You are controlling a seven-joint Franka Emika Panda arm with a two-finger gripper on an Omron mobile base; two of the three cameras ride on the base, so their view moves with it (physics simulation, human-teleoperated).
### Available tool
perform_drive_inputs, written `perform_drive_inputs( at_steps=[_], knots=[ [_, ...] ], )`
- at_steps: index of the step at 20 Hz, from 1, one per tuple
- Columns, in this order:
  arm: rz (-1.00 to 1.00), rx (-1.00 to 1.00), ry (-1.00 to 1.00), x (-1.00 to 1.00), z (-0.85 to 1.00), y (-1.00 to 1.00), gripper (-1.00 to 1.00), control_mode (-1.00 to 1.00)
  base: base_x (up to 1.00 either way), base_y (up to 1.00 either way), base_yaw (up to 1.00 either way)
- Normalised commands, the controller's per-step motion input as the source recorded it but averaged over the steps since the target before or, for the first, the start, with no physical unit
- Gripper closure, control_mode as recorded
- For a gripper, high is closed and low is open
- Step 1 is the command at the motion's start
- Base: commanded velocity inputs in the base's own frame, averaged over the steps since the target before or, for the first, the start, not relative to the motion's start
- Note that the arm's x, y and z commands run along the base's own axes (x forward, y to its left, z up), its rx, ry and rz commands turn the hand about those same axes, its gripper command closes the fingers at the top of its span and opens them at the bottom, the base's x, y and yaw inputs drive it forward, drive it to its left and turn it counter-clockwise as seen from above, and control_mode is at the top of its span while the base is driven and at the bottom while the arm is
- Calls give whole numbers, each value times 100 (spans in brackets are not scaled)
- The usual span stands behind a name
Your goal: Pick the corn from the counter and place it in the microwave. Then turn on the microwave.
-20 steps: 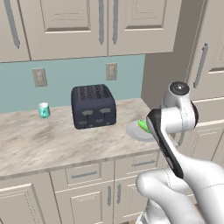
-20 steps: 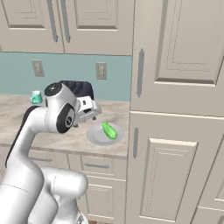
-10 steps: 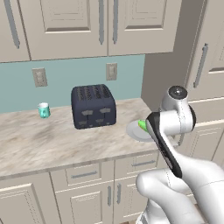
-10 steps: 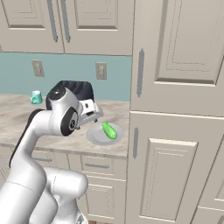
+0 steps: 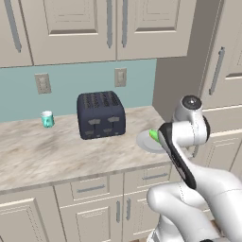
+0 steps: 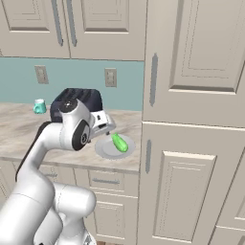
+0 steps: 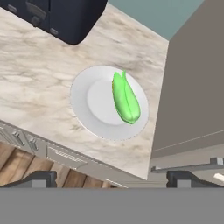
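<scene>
Dark finger tips of the gripper stand at their widest in the hand view, one at each lower corner, with nothing between them and nothing touched. The gripper hangs above the counter's front edge, apart from everything on the worktop.

Just beyond it lies one white round plate, and on that plate one corn, bright green, lying a little off the plate's middle towards the tall cabinet side, its pointed husk tip aimed at the back wall. In the right base view the same corn rests on the plate right by the tall cabinet; in the left base view part of the corn and most of the plate show past the arm.

The plate sits on the beige marbled counter, near its right end. Further along stands one dark toaster, well apart from the plate, and beyond that one small teal cup near the backsplash. Two wall outlets are set in the pale blue backsplash above the counter.
</scene>
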Motion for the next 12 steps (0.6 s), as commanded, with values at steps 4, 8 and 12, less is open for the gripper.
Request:
perform_drive_inputs(
  at_steps=[4,8,12],
  knots=[
    [1,0,0,13,-15,-4,-100,-100,0,0,0],
    [1,0,0,14,-15,-3,-100,-100,0,0,0],
    [0,0,0,16,-14,-2,-100,-100,0,0,0]
  ],
)
